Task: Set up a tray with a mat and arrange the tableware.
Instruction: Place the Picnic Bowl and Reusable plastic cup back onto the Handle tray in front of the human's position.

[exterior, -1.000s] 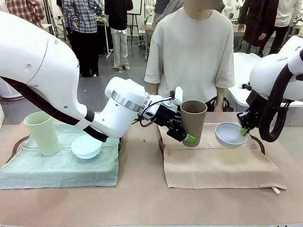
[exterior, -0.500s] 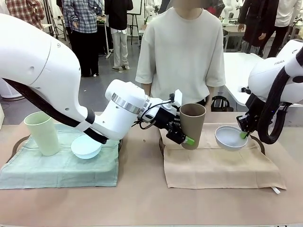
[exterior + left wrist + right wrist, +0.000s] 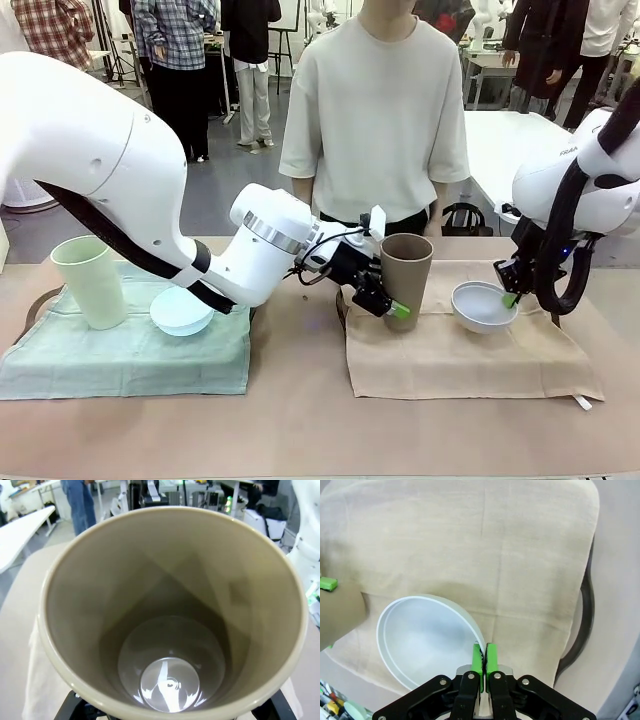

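My left gripper point(image 3: 388, 303) is shut on the brown tumbler point(image 3: 405, 278), one finger on its outer wall, and holds it upright at the left end of the beige mat point(image 3: 470, 352). The left wrist view looks straight down into the tumbler point(image 3: 170, 630). My right gripper point(image 3: 510, 297) is shut on the right rim of the white bowl point(image 3: 482, 306), low on the same mat. In the right wrist view, the green pads point(image 3: 483, 657) pinch the bowl's point(image 3: 420, 635) rim. The pale green tumbler point(image 3: 88, 280) and light blue bowl point(image 3: 182, 310) stand on the green mat point(image 3: 130, 355).
Each mat lies over a dark tray; the right tray's rim point(image 3: 582, 625) shows beside the beige mat point(image 3: 470, 540). A person in a pale shirt point(image 3: 375, 120) stands at the far side of the table. The near strip of the tabletop point(image 3: 300, 430) is bare.
Both arms have come down: the brown tumbler and the white bowl sit lower, closer to the beige mat. The person has shifted a little to the left.
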Controlling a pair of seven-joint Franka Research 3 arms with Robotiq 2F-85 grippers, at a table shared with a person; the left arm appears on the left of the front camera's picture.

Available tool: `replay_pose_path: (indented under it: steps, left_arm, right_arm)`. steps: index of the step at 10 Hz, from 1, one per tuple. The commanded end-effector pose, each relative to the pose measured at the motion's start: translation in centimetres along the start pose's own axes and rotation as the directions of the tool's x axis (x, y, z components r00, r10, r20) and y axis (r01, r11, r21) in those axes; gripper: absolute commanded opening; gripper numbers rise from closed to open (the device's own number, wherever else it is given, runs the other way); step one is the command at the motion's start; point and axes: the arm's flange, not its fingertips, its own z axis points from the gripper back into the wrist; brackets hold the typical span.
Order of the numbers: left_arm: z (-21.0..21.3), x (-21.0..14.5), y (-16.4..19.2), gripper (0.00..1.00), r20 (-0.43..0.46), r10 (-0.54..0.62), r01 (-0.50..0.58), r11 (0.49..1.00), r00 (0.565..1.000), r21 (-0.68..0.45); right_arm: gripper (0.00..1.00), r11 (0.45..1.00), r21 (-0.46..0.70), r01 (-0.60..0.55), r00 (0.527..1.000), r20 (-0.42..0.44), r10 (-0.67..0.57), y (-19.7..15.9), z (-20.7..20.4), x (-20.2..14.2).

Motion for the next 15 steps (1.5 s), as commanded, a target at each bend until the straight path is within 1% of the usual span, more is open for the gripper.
replay_pose_path:
  steps: [1,2,3,4,5,6,7,10,11,12,13,14,15]
  left_arm:
    - [-0.5,0.1,0.7,0.82,0.000,-0.018,0.018,1.000,1.000,-0.022]
    - [-0.7,0.0,0.6,0.89,-0.005,-0.027,0.026,0.999,1.000,-0.029]
    - [-0.6,0.0,0.6,1.00,-0.005,-0.028,0.028,0.999,1.000,-0.037]
    - [-0.6,0.1,0.5,1.00,-0.003,-0.029,0.029,0.999,1.000,-0.037]
    - [-0.3,0.2,0.5,1.00,-0.005,-0.021,0.020,0.999,1.000,-0.040]
    - [-0.2,0.3,0.4,1.00,-0.030,0.004,-0.005,0.999,1.000,-0.034]
    - [0.3,0.1,0.5,1.00,-0.057,0.026,-0.028,0.999,0.998,-0.035]
    - [3.0,-0.5,-0.4,1.00,-0.154,0.081,-0.087,0.996,0.985,-0.032]
    - [4.2,-0.2,-0.9,1.00,-0.201,0.102,-0.111,0.993,0.974,-0.033]
    - [5.7,0.7,-2.2,1.00,-0.297,0.143,-0.161,0.986,0.944,-0.035]
    - [7.5,2.3,-3.5,1.00,-0.451,0.200,-0.227,0.974,0.870,-0.007]
    - [9.5,4.2,-5.8,1.00,-0.586,0.258,-0.276,0.959,0.768,0.060]
    - [11.1,6.0,-7.3,1.00,-0.647,0.312,-0.309,0.943,0.696,0.123]
  right_arm:
    - [0.04,0.999,0.026,-0.023,1.000,0.017,0.023,-0.3,-0.9,0.9]
    - [0.12,0.999,0.022,-0.031,0.999,0.015,0.031,-0.4,-1.1,0.9]
    - [0.63,0.999,0.017,-0.029,0.999,0.014,0.029,-0.4,-0.9,0.9]
    - [0.72,1.000,0.005,-0.023,1.000,0.017,0.023,-0.5,-0.4,0.7]
    - [1.00,1.000,-0.005,-0.015,1.000,0.020,0.015,-0.7,0.2,0.7]
    - [0.92,1.000,-0.008,-0.011,1.000,0.024,0.011,-0.8,1.1,0.2]
    - [1.00,1.000,-0.014,-0.009,0.999,0.036,0.009,-0.9,2.2,0.0]
    - [1.00,0.997,0.069,-0.022,0.998,0.057,0.019,-2.1,6.4,-1.8]
    - [1.00,0.997,0.067,-0.024,0.998,0.062,0.020,-2.2,7.7,-2.5]
    - [1.00,0.997,0.061,-0.036,0.997,0.068,0.032,-2.1,9.0,-3.5]
    - [1.00,0.997,0.056,-0.052,0.996,0.080,0.047,-1.7,10.5,-4.4]
    - [1.00,0.996,0.048,-0.080,0.992,0.099,0.075,-1.0,12.0,-5.5]
    - [1.00,0.994,0.043,-0.098,0.990,0.106,0.093,-0.4,12.8,-6.0]
